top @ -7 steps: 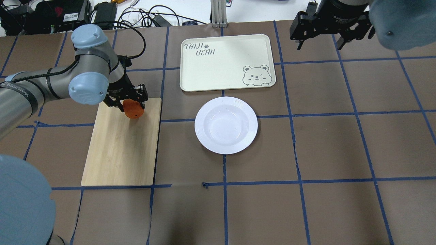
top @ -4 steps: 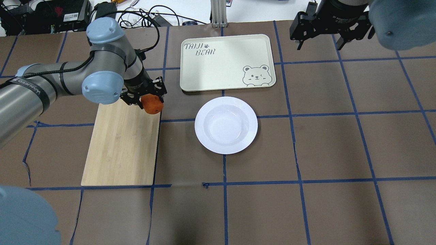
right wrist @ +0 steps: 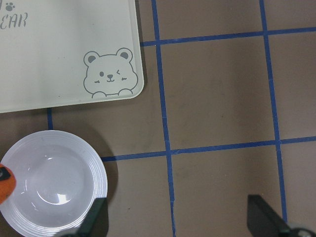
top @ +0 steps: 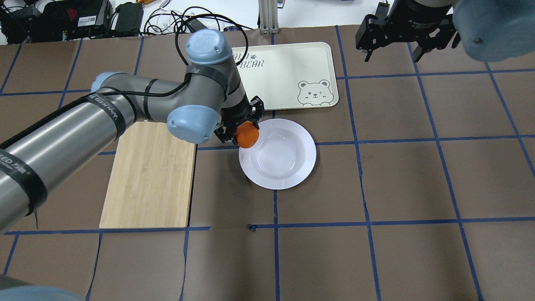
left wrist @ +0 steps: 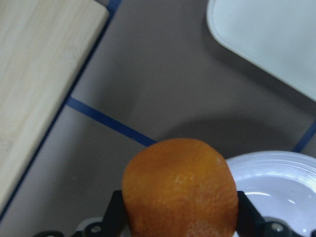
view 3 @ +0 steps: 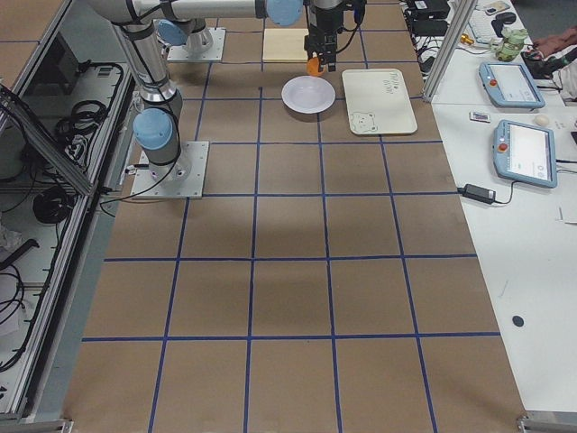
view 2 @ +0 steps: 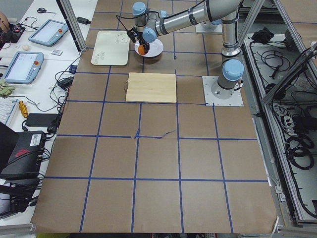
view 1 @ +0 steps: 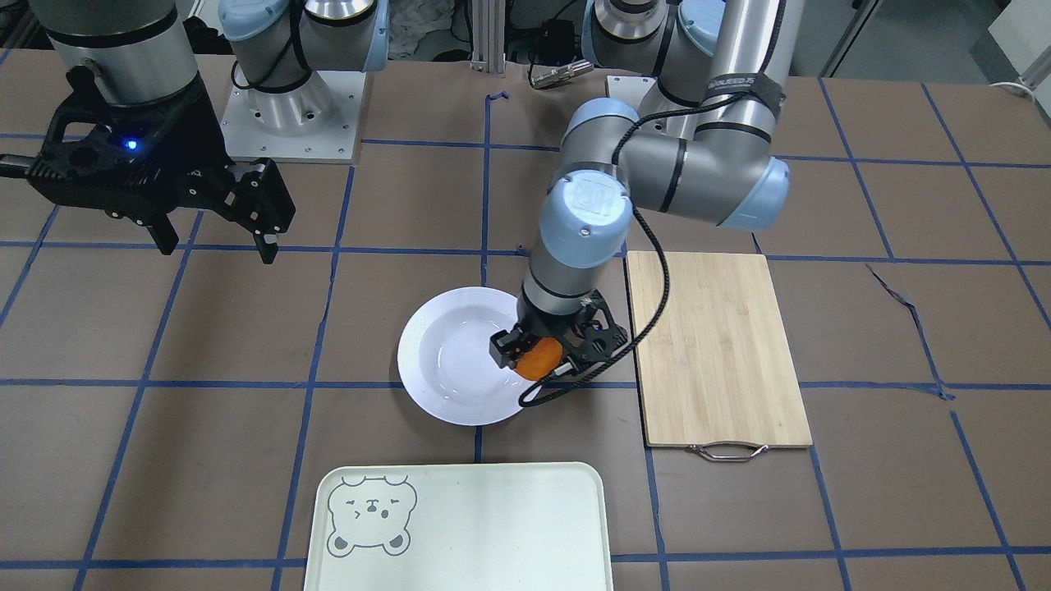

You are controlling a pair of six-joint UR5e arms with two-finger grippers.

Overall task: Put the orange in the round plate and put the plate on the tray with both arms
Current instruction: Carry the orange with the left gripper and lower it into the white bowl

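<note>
One orange (top: pixel 246 134) in left fingers' (view 1: pixel 501 348) pinch over round plate's (top: pixel 309 154) edge, cutting board (top: pixel 150 179) beside; right fingers (view 1: pixel 264 234) spread.

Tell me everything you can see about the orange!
The orange is small, round and bright, with dimpled, slightly wrinkled skin. The left gripper squeezes it from two sides. It hangs in the air over the edge of the white plate, not yet lying in it. Only the gripper touches it.
</note>
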